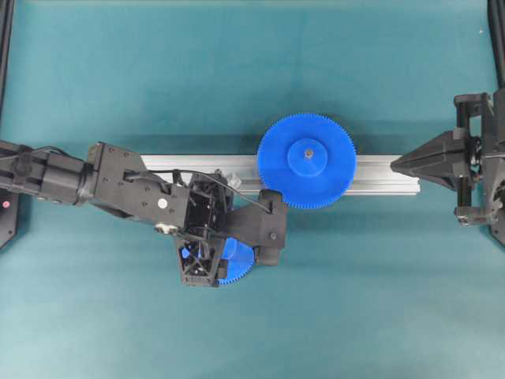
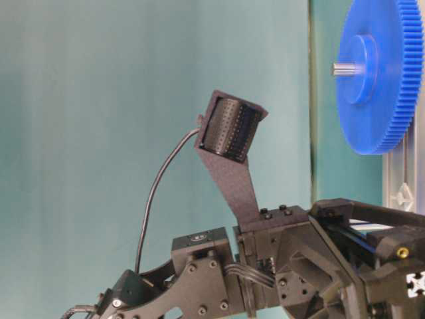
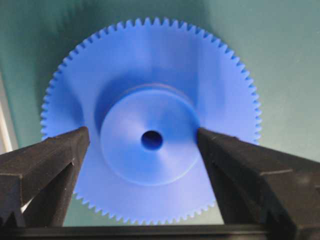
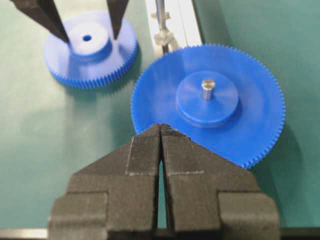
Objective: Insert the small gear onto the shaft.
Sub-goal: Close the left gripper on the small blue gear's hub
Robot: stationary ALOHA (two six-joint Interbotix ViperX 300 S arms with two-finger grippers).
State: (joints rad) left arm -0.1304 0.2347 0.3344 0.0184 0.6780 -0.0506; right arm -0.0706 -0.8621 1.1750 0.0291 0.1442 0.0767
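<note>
The small gear (image 3: 150, 100) lies flat on the teal mat, hub up, with its dark centre hole showing. My left gripper (image 3: 141, 137) is open, one finger on each side of the raised hub, tips down near the gear face. The right wrist view shows the same: the small gear (image 4: 90, 50) between the two black fingers (image 4: 50, 20). In the overhead view the small gear (image 1: 241, 267) is mostly hidden under the left wrist. The shaft (image 4: 160, 15) stands on the rail as a thin silvery stub with shiny pieces at its base. My right gripper (image 4: 161, 127) is shut and empty.
The wider blue gear (image 1: 306, 160) with its grey pin end sits on the aluminium rail (image 1: 379, 175) mid-table, just right of the shaft. The right gripper (image 1: 398, 163) points at it from the rail's right end. Black frame posts stand at the table's edges.
</note>
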